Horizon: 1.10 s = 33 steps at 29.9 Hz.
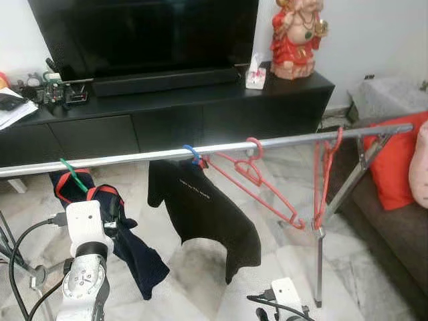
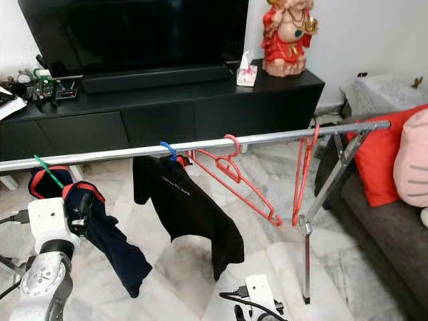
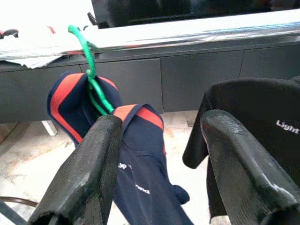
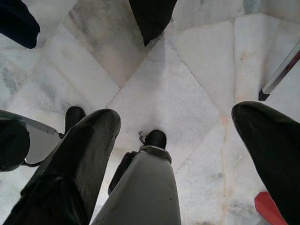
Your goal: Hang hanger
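Our green hanger [image 3: 91,79] hooks the rail [image 1: 200,150], left gripper [image 3: 159,154] fingers apart beside it, right gripper [image 4: 187,154] also spread over the floor; next we withdraw.

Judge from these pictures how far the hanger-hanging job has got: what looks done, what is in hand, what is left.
Done: the green hanger with the navy shirt hooks over the rail, beside the black shirt and two bare red hangers.

In hand: nothing; the left pincer is open, just short of the navy shirt.

Left: apparently only drawing back; the right pincer is open over the floor.
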### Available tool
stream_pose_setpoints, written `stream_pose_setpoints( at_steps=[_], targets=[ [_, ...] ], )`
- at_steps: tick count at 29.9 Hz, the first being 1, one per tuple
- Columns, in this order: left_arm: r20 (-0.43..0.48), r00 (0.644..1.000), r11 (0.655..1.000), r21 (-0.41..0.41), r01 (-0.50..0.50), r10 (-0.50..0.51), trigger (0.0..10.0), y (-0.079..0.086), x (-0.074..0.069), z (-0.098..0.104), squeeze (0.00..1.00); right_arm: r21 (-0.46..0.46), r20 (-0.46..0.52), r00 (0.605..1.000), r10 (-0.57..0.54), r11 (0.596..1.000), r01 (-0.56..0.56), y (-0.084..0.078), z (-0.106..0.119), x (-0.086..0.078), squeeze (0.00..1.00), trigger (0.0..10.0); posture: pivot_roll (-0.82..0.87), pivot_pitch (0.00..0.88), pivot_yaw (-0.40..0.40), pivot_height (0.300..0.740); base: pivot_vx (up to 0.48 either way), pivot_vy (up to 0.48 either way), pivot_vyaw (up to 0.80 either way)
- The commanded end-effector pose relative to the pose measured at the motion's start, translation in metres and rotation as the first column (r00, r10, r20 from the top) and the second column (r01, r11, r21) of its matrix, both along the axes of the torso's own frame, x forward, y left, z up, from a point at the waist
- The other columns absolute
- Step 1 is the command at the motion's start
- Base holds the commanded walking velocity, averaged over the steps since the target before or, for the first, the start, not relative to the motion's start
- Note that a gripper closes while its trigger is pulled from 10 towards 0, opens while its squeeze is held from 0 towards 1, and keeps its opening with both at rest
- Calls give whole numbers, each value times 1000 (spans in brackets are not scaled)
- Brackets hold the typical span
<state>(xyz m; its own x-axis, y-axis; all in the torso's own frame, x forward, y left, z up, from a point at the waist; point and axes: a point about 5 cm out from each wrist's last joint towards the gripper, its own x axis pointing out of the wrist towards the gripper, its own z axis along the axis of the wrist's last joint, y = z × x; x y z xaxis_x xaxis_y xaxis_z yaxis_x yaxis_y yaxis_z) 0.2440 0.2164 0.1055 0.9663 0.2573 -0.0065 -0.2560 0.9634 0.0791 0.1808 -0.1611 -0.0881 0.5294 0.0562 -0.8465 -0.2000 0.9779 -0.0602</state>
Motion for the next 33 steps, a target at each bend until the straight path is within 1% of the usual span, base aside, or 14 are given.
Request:
stream_pose_setpoints(
  at_steps=[1, 3, 7, 10, 12, 16, 17, 20, 23, 27, 28, 31, 33],
  targets=[
    [10, 1000, 1000, -7, 19, -19, 10000, -3, 2, 6, 0, -9, 13, 1000, 12, 1000, -12, -1, 3, 5, 0, 10000, -73, 0, 16, 740, 0, 0, 0],
    [9, 1000, 1000, -10, 20, -19, 10000, -3, 3, 6, 0, -9, 16, 1000, 18, 1000, -18, -1, 3, 6, 0, 10000, -73, 0, 16, 740, 0, 0, 0],
    [-2, 1000, 1000, 2, 11, -11, 10000, -2, 3, 5, 0, -11, 15, 1000, 11, 1000, -11, -7, 3, 5, 0, 10000, -75, 0, 16, 740, 0, 0, 728],
    [-11, 1000, 1000, 3, -2, 2, 10000, 0, 3, 4, 0, -4, -3, 1000, 7, 1000, -7, -14, 0, -2, 0, 10000, -74, 0, 16, 740, 0, 0, 656],
    [-11, 1000, 1000, 0, -1, 1, 10000, 0, 2, 4, 0, 15, -9, 1000, -18, 1000, 18, -14, -1, -5, 0, 10000, -75, 0, 16, 740, 0, 0, 0],
    [-11, 1000, 1000, -1, -1, 1, 10000, 0, 2, 4, 0, 13, -12, 1000, -18, 1000, 19, -15, -1, -5, 0, 10000, -76, 0, 17, 740, 0, 0, 0],
    [-13, 1000, 1000, -1, -2, 2, 10000, 0, 2, 4, 0, 4, -19, 1000, -14, 1000, 14, -17, -2, -8, 0, 10000, -76, 0, 17, 740, 0, 0, 0],
    [-14, 1000, 1000, -1, -3, 2, 10000, 0, 2, 4, 0, 1, -22, 1000, -11, 1000, 11, -18, -3, -10, 0, 10000, -76, 0, 17, 740, 0, 0, 0],
    [-17, 1000, 1000, -1, -5, 5, 10000, 0, 2, 4, 0, -17, -8, 1000, -6, 1000, 6, -18, -1, -6, 0, 10000, -77, 0, 18, 740, 0, 0, 800],
    [-21, 1000, 1000, -3, -9, 9, 10000, 0, 2, 3, 0, -9, -2, 1000, -12, 1000, 12, -13, 1, -1, 0, 10000, -77, 0, 18, 740, 0, 0, 700],
    [-22, 1000, 1000, -3, -10, 10, 10000, 1, 2, 3, 0, -2, 2, 1000, -7, 1000, 7, -9, 2, 4, 0, 10000, -79, 0, 18, 740, 0, 0, 0],
    [-25, 1000, 1000, -2, -14, 14, 10000, 1, 2, 3, 0, 7, 2, 1000, -23, 1000, 23, -7, 4, 7, 0, 10000, -78, 0, 17, 740, 0, 0, 0],
    [-26, 1000, 1000, -3, -14, 14, 10000, 1, 2, 2, 0, 6, 4, 1000, -14, 1000, 14, -5, 5, 10, 0, 10000, -79, 0, 17, 740, 0, 0, 0]
  ],
)
